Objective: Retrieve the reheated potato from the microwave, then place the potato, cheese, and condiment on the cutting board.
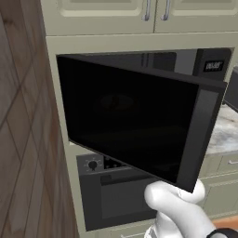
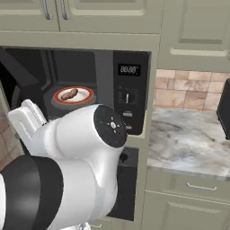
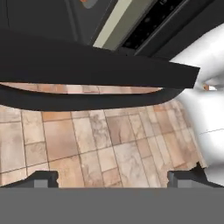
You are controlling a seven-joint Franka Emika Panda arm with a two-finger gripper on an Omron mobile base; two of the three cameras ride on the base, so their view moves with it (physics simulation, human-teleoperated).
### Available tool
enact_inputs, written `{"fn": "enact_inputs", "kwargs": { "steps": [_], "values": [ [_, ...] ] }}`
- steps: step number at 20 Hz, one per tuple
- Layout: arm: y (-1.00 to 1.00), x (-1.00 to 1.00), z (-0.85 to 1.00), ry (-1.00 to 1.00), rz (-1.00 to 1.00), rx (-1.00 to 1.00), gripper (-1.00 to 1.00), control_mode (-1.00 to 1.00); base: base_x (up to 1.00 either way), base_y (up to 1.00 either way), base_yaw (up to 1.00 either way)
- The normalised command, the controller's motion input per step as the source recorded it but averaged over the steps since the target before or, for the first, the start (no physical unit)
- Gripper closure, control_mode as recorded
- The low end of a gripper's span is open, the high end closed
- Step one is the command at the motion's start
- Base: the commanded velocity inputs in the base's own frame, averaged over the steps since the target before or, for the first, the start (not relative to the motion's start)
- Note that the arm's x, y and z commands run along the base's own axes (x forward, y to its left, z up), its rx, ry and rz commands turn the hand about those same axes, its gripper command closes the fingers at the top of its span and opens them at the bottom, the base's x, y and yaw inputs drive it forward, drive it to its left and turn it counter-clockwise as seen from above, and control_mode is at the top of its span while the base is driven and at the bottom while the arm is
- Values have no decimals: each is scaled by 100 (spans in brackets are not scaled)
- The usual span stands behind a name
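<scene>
The potato (image 2: 69,94) lies on its side on a plate (image 2: 88,99), deep inside the microwave (image 2: 128,96). The gripper (image 3: 113,178) is open and empty, beside the door's free edge, so the potato is further in.

The large built-in black microwave (image 2: 90,90) sits in the cabinet wall, below the upper cupboards (image 2: 103,13) and above the knobbed black oven (image 1: 116,195). Its wide dark glass door (image 1: 135,125) stands swung open to the left. Inside, the small lumpy brown potato (image 2: 69,94) lies on a round red-rimmed white plate (image 2: 86,95). A marbled stone counter (image 2: 188,143) extends right of the microwave.
</scene>
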Motion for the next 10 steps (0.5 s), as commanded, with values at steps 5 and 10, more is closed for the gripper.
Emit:
{"fn": "enact_inputs", "kwargs": {
  "steps": [5,10],
  "values": [
    [-8,42,-18,0,21,29,-100,-100,0,0,0],
    [-3,30,-34,0,13,14,-100,-100,0,0,0]
  ]
}}
